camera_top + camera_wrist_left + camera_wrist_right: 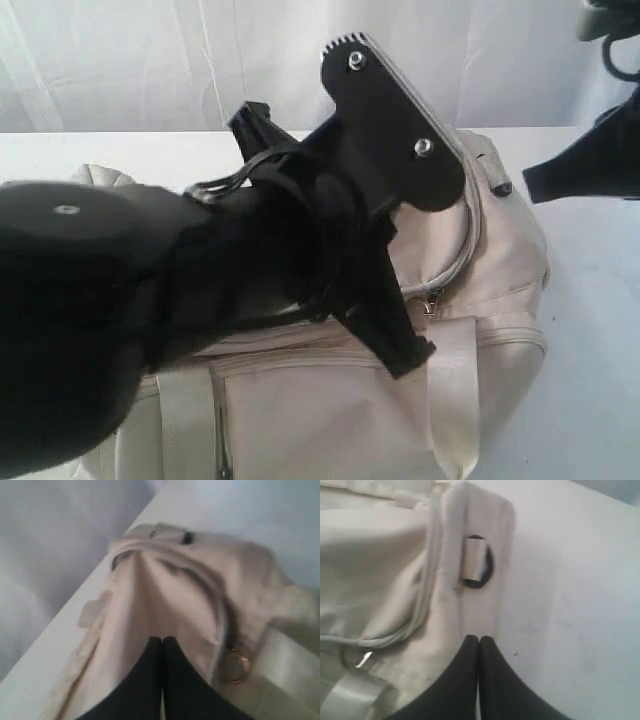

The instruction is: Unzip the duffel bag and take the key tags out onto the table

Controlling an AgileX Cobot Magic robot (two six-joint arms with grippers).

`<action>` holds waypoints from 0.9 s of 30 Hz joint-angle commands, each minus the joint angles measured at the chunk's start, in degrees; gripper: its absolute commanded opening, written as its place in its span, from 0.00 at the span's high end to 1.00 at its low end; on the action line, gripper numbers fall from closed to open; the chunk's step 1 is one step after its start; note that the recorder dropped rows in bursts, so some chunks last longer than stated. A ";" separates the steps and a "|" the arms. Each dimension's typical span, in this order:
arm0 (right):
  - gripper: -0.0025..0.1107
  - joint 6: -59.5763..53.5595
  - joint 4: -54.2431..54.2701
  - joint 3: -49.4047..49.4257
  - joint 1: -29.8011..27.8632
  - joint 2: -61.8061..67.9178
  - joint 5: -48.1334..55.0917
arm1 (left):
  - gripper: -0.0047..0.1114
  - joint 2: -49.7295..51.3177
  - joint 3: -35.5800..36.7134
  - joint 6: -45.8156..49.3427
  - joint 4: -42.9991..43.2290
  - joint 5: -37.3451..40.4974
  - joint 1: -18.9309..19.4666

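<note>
As duffel bag (300,420) lies on white table (600,400), pale curtain (150,60) behind, left fingers (140,690) and right fingers (455,680) together

Bright, even, diffuse light; white tabletop (590,350) nr washed out. Left wrist view v. blurry, right wrist soft. Ext view: near black arm (90,300) out of focus.

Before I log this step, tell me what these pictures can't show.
- Key tags: seen in no view; inside of the duffel bag not visible.
- Bag's top zipper: exterior view, mostly covered by the left arm.
- Left gripper: left wrist view blurred; whether it pinches fabric is unclear.
- Right gripper: exterior view cuts it off at the right edge.
</note>
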 commanded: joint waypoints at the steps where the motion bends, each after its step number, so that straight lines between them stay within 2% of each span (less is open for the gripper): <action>1: 0.98 -8.25 10.06 -2.59 -1.72 1.37 0.04 | 0.96 -4.98 2.75 9.09 -1.17 5.02 0.22; 3: 0.98 -10.86 13.26 -3.31 -2.85 1.37 -0.23 | 0.96 -7.20 2.79 8.04 -1.17 9.99 0.22; 5: 0.98 -12.15 15.49 -3.69 -3.66 1.37 -0.95 | 0.96 -9.13 2.79 4.80 -1.17 23.12 1.84; 7: 0.98 -12.15 16.01 -3.69 -4.24 1.37 -1.24 | 0.96 -10.28 2.79 -1.90 -1.17 35.20 5.50; 11: 0.98 -12.27 16.01 -3.69 -4.68 1.37 -0.15 | 0.96 -10.30 4.84 -16.23 -1.17 50.83 14.41; 12: 0.98 -12.25 16.01 -3.69 -4.68 1.37 0.00 | 0.96 -10.04 5.63 -23.16 4.11 58.63 17.32; 15: 0.98 -15.07 18.08 -3.69 -4.68 1.37 0.31 | 0.96 -6.83 2.52 -53.67 38.30 85.67 26.85; 16: 0.98 -16.69 19.80 -3.69 -4.68 1.37 -0.13 | 0.96 -5.45 1.05 -61.88 45.73 89.45 28.56; 18: 0.98 -20.46 23.93 -4.05 -4.81 2.40 -0.01 | 0.96 -4.48 -0.49 -69.85 50.97 88.95 29.30; 22: 0.98 -34.04 39.42 -7.41 -6.85 8.54 9.48 | 0.96 -4.12 -3.57 -68.72 52.42 82.63 27.14; 25: 0.98 -34.06 38.49 -9.56 -9.16 10.84 7.34 | 0.96 -2.92 -3.67 -72.45 55.87 78.00 25.13; 27: 0.98 -27.72 33.75 -10.25 -11.33 11.62 5.44 | 0.96 -1.53 -3.40 -75.95 58.69 76.33 23.80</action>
